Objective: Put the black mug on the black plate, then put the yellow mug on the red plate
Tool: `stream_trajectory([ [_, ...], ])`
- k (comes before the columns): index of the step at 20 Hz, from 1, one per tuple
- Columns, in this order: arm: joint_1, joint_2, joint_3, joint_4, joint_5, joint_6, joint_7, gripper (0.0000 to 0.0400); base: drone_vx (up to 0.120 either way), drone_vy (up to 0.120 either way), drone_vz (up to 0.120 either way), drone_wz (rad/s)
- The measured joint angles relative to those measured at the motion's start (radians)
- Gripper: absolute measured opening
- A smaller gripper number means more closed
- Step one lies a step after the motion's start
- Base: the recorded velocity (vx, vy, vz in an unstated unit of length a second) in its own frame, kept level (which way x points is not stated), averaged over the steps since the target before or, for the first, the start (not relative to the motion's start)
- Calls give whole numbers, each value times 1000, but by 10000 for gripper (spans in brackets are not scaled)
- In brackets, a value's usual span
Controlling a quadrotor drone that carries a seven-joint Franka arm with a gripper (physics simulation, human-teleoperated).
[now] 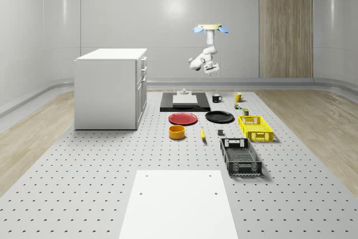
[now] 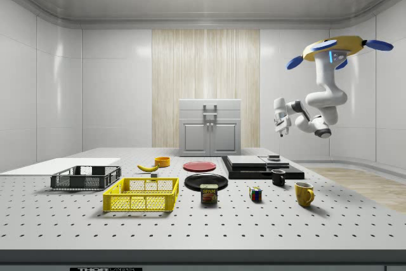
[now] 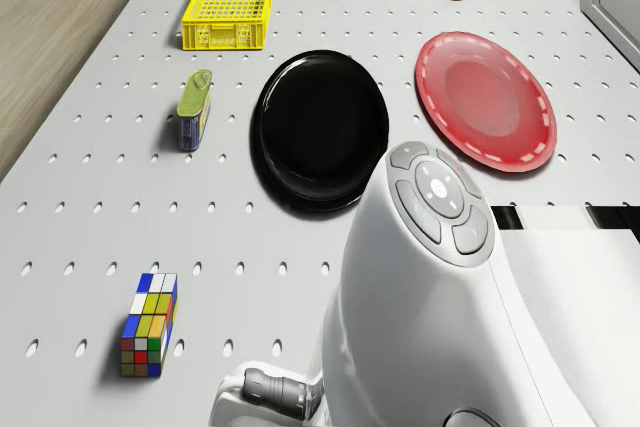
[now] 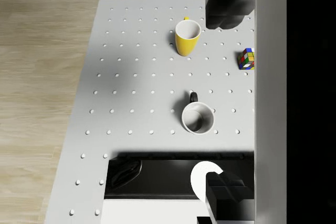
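Fingers (image 4: pixel 227 11) spread wide, empty, above black mug (image 4: pixel 198 117).

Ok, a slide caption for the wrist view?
Gripper high above the upright black mug, yellow mug beyond.

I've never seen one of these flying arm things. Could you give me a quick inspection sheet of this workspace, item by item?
Surface: grey perforated table with a white panel at its near edge in the whole-scene view.
Job's things: black mug and yellow mug stand upright, apart, on the table; black plate and red plate lie side by side, nothing on them.
Clutter: yellow crate, black crate, Rubik's cube, tin can, banana, orange bowl, black slab.
Grippers: drone hovers high above the mugs' end of the table; gripper hangs in the air, touching nothing.
Cables: nothing seen.
Surroundings: white cabinet, wood wall panel, wooden floor.
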Motion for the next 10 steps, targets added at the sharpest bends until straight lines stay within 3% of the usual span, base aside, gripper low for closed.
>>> stream_trajectory([
  [2, -57, -20, 28, -11, -33, -24, 37, 400, 120, 0, -120, 0],
  [3, -80, -29, 39, -15, -45, -33, 52, 400, 0, 0, -120, 0],
  [7, -144, -62, 70, -22, -68, -51, 95, 400, 0, -120, -120, 0],
  [10, -173, -82, 85, -23, -71, -52, 116, 400, 0, 0, -120, 0],
])
